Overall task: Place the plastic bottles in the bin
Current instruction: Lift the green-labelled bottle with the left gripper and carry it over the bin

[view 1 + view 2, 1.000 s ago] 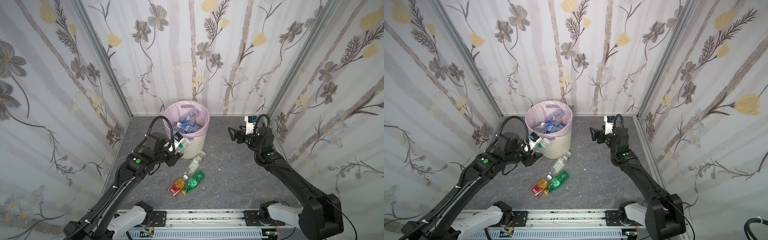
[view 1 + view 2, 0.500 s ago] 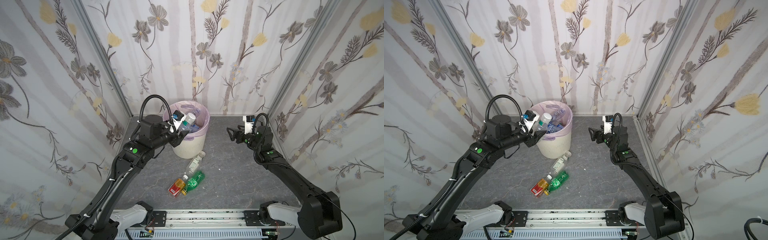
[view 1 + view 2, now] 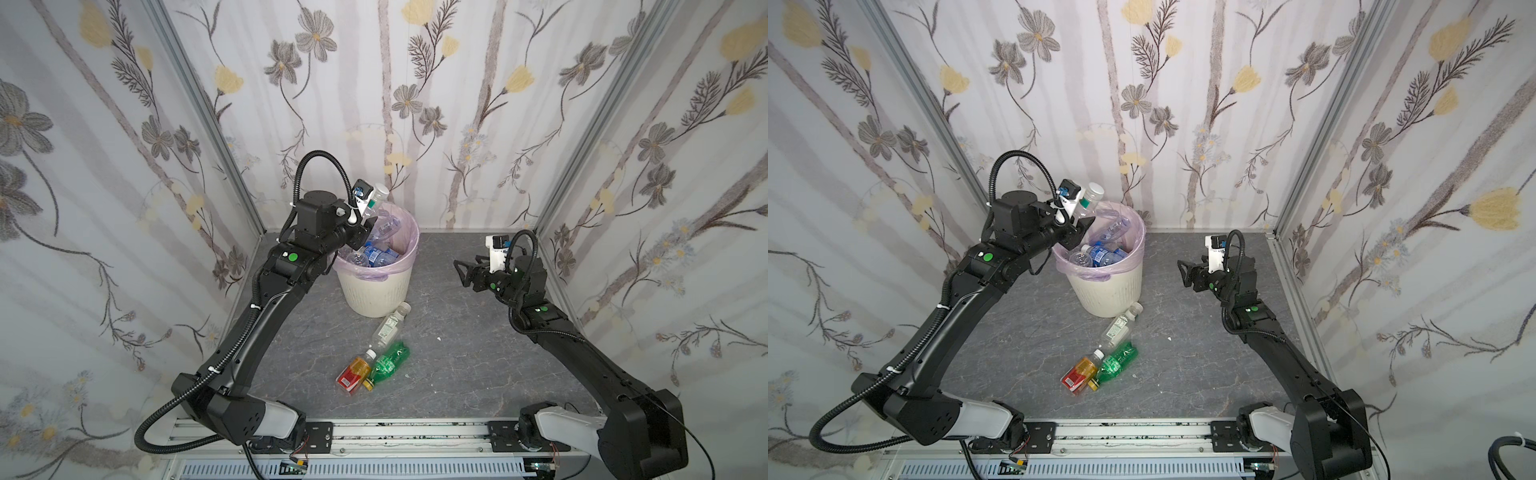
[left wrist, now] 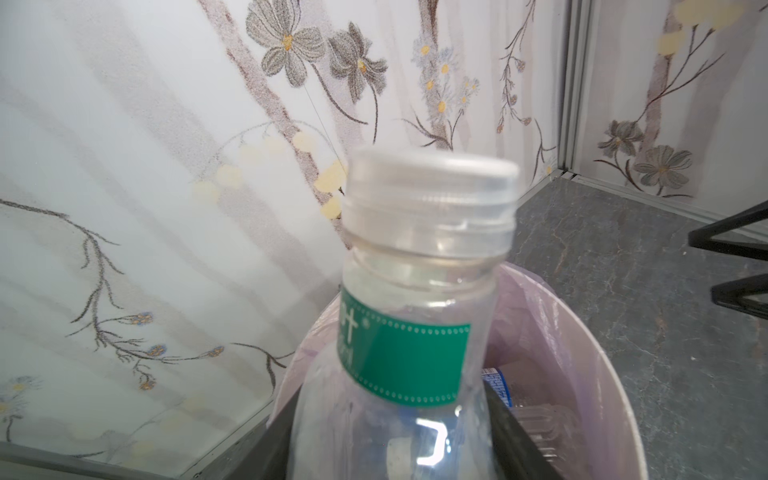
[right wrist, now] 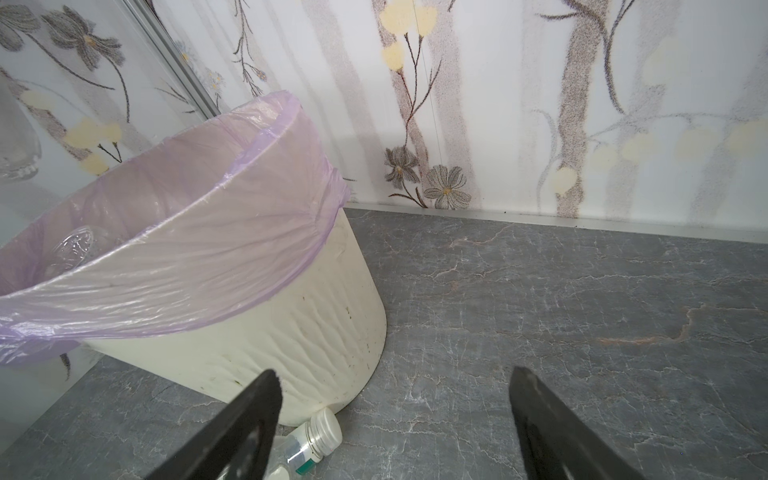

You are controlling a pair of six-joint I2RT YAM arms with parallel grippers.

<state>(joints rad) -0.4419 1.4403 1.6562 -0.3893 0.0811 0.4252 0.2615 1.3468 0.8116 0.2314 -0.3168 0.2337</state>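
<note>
Bottle (image 3: 377,198), cap up, is clamped in the left fingers (image 4: 513,436), with the arm raised over the bin (image 3: 374,291) rim. Right fingers (image 5: 249,419) are spread wide, empty, pointed at the bin. 3 bottles (image 3: 388,361) are seen on the surface (image 3: 457,353).

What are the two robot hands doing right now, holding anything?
Left gripper: fingers closed on a clear bottle with a green label, above the bin.
Right gripper: open, empty.

Robot lab cell — floral wallpaper panels (image 3: 415,124) in alu frame (image 3: 210,124), stone-look floor (image 3: 457,353) — 2 black arms (image 3: 266,332) bolted to front rail (image 3: 415,434).
</note>
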